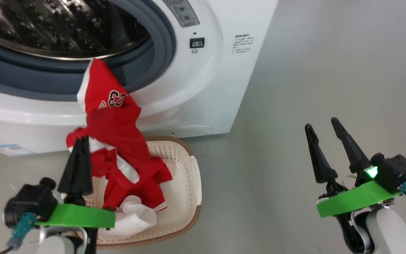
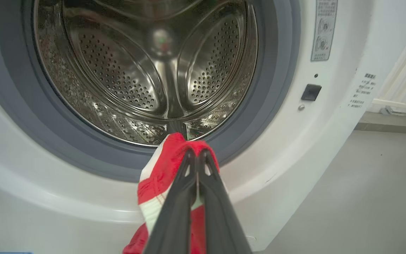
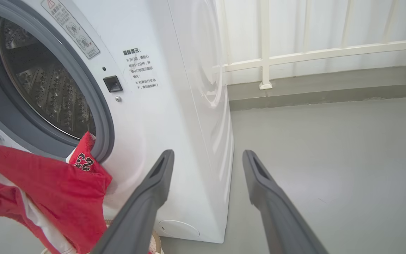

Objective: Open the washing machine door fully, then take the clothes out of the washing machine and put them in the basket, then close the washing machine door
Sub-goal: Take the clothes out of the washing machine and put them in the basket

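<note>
The washing machine (image 1: pixel 203 88) stands with its mouth open, and its steel drum (image 2: pixel 136 70) holds nothing I can see. The washing machine door is out of view. Red clothes (image 1: pixel 115 127) with white stripes hang from the grey gasket down into the cream basket (image 1: pixel 196 176) on the floor in front. My left gripper (image 1: pixel 81 140) is shut on a fold of the clothes (image 2: pixel 160 176), above the basket's left side. My right gripper (image 1: pixel 322 124) hovers open over bare floor to the right of the machine, holding nothing; its wrist view shows the clothes (image 3: pixel 48 183) at its left.
Grey floor (image 1: pixel 312 70) stretches to the right of the machine. A white railing (image 3: pixel 266 60) runs along the wall behind it. A small blue label (image 1: pixel 9 150) marks the machine's lower front corner.
</note>
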Controlling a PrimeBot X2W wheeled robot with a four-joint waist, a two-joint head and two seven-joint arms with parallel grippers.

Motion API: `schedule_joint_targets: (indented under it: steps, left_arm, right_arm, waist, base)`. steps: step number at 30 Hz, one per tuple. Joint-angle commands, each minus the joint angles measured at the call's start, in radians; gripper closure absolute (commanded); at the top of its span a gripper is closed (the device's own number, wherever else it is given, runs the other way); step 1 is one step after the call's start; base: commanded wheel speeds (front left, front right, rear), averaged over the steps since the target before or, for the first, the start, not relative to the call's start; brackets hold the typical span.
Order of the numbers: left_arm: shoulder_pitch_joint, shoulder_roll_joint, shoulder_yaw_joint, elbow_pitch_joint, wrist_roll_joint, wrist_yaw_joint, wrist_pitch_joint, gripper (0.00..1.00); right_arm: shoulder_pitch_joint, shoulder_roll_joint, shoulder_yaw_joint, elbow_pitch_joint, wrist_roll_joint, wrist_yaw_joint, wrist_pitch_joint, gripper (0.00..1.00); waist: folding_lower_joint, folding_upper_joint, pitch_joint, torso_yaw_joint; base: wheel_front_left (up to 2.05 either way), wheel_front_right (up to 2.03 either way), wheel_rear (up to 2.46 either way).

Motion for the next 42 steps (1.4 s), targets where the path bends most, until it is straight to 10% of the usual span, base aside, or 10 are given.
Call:
schedule_joint_targets:
  steps: [1, 42]
  left_arm:
    - [-0.017, 0.012, 0.028, 0.005, 0.003, 0.003, -0.005, 1.00]
    - [-0.453, 0.104, -0.023, 0.837, 0.200, -0.044, -0.005, 1.00]
  right_arm:
    - [-0.021, -0.004, 0.023, -0.027, -0.009, 0.006, -0.006, 0.00]
    - [-0.200, 0.057, 0.074, -0.061, -0.029, 0.006, -0.006, 0.00]
  waist:
    - [0.0000, 0.0000, 0.023, -0.007]
    - [0.0000, 0.0000, 0.416, -0.093]
  base:
    - [0.00, 0.00, 0.00]
    - [0.00, 0.00, 0.00]
